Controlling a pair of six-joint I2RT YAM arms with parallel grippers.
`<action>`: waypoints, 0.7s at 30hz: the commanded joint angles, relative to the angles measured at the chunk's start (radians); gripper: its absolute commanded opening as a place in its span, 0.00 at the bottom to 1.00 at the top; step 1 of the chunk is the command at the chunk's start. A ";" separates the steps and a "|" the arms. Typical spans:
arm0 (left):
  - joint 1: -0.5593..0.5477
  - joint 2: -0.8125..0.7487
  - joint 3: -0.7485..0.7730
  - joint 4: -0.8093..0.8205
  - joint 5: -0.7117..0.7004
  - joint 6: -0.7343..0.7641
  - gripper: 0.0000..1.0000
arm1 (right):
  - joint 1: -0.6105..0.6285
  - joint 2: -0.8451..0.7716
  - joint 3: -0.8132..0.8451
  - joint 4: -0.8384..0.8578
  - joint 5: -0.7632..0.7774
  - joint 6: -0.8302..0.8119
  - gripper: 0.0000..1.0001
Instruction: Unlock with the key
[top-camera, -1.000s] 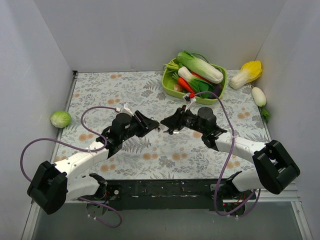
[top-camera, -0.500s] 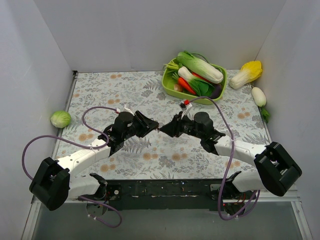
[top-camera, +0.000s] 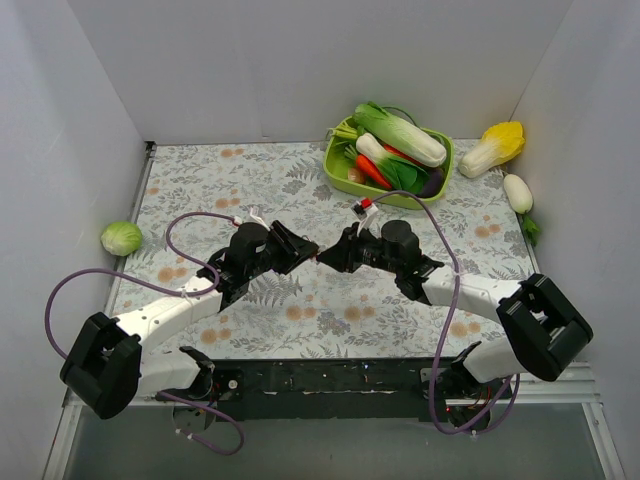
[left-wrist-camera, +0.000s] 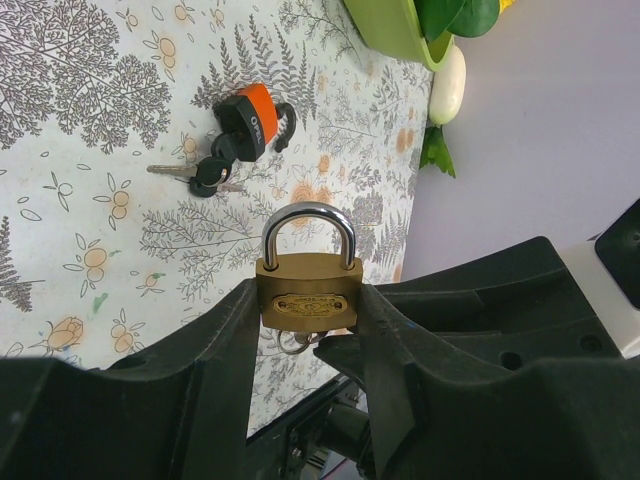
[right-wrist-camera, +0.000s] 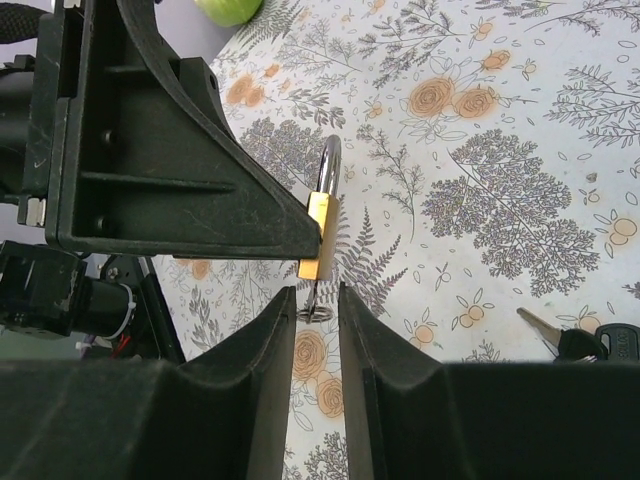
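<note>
Two grippers were seen tip to tip: the left gripper (top-camera: 306, 251) clamped on the brass padlock (left-wrist-camera: 308, 292), the right gripper (right-wrist-camera: 315, 298) near-shut, its hold not discernible. The key (left-wrist-camera: 208, 173) was sticking out of the brass padlock; its silver head should be pinched squarely.

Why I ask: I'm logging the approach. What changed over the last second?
The right gripper closed its fingers by the brass padlock, narrowing the gap. The left gripper kept the padlock clamped, barely shifting. The green tray and vegetables stayed put.
</note>
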 joint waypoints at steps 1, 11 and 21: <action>-0.002 -0.008 0.042 0.027 0.010 0.002 0.00 | 0.007 0.017 0.057 0.042 -0.026 -0.006 0.30; -0.004 -0.011 0.036 0.045 0.014 0.003 0.00 | 0.007 0.043 0.061 0.054 -0.049 0.017 0.22; -0.002 -0.037 0.002 0.125 0.048 0.039 0.00 | 0.005 0.057 0.055 0.094 -0.081 0.064 0.04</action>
